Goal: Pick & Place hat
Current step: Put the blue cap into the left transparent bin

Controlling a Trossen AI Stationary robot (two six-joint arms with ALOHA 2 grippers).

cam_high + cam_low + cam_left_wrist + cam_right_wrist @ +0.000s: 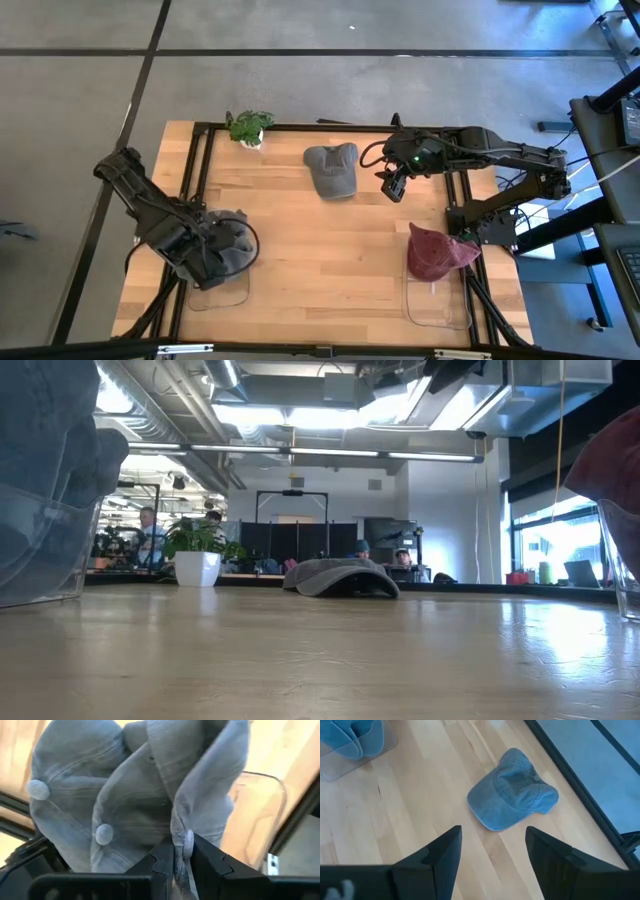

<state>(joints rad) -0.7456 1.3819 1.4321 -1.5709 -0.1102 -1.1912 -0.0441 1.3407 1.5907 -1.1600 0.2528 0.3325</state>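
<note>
A grey cap (pixel 332 170) lies flat on the wooden table near its far edge, also seen in the right wrist view (pixel 512 790) and the low view (pixel 340 577). My right gripper (pixel 393 187) hovers open just to the cap's right, fingers apart (pixel 492 832) and touching nothing. My left gripper (pixel 215 258) is at the near left, shut on a bunched grey cap (pixel 130 795) above a clear bin (pixel 215 290). A second grey cap (pixel 55 785) sits behind it. A maroon cap (pixel 437 252) rests in another clear bin (pixel 437 300) at the near right. My left gripper (pixel 182 852) pinches a fold of the grey cap's cloth (pixel 184 837) between its two fingers. The cloth stands up from the fingers in bunched layers; how many, I cannot tell. The cap sits over the clear bin (pixel 260 815), leaning against the other grey cap.
A potted plant (pixel 248 128) stands at the table's far edge, left of the loose cap. A black frame rail (pixel 300 126) runs round the table. Bare wood lies between the two bins. People and desks show in the room beyond (pixel 150 535).
</note>
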